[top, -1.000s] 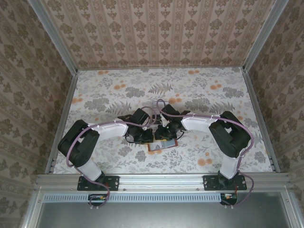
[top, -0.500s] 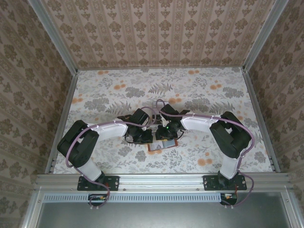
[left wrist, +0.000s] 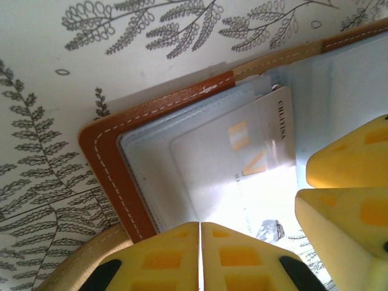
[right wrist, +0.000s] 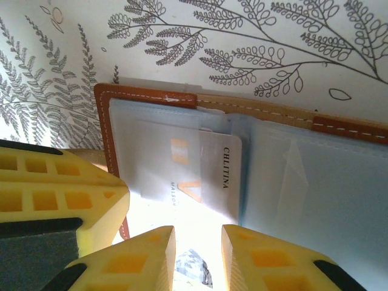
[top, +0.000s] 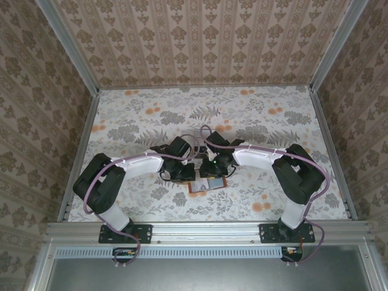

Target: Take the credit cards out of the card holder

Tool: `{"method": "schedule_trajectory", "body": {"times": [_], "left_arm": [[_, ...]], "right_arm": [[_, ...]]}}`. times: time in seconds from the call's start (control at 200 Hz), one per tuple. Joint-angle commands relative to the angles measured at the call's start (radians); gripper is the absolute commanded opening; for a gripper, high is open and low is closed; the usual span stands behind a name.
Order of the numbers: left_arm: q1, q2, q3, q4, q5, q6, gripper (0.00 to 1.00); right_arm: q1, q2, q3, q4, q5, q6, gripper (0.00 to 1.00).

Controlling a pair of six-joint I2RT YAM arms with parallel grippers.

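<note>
Wide shot first: the floral table [top: 273, 121] with both arms folded in toward its middle, and right between them lies the card holder [top: 206, 187], open flat, brown rim around pale blue panels. The left gripper [left wrist: 200, 233] is down on the holder's left panel with its yellow fingers clenched together, nothing visible between them, so my read is that it is pinning the leather. The right gripper [right wrist: 197, 239] sits just beside it with its fingers parted, the gap lined up over the lower edge of a credit card [right wrist: 209, 176], a pale card standing partway out of its pocket near the fold. Whether more cards sit behind it I cannot tell. That card looks thin, stiff and glossy, so likely light but slippery, and the soft wallet will probably lift with it unless it is held down. The best hold looks to be the exposed free end, pinched across its two faces and drawn straight along the pocket, not twisted.
</note>
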Motion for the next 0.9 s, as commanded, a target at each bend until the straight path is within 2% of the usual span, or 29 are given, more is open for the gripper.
{"method": "schedule_trajectory", "body": {"times": [0.0,0.315,0.605,0.895], "left_arm": [[-0.012,-0.022,0.026,-0.009,0.013,-0.002,0.11],[-0.022,0.068,0.037,-0.02,0.016,0.014,0.11],[-0.02,0.076,0.018,-0.043,-0.003,0.022,0.1],[-0.022,0.079,0.022,-0.045,-0.005,0.025,0.1]], "right_arm": [[-0.013,-0.022,-0.001,-0.026,-0.016,-0.017,0.29],[-0.023,0.036,-0.02,0.006,-0.058,-0.027,0.28],[-0.023,0.059,-0.021,-0.002,-0.064,-0.039,0.28],[-0.038,-0.019,-0.072,0.098,-0.142,0.009,0.25]]}}
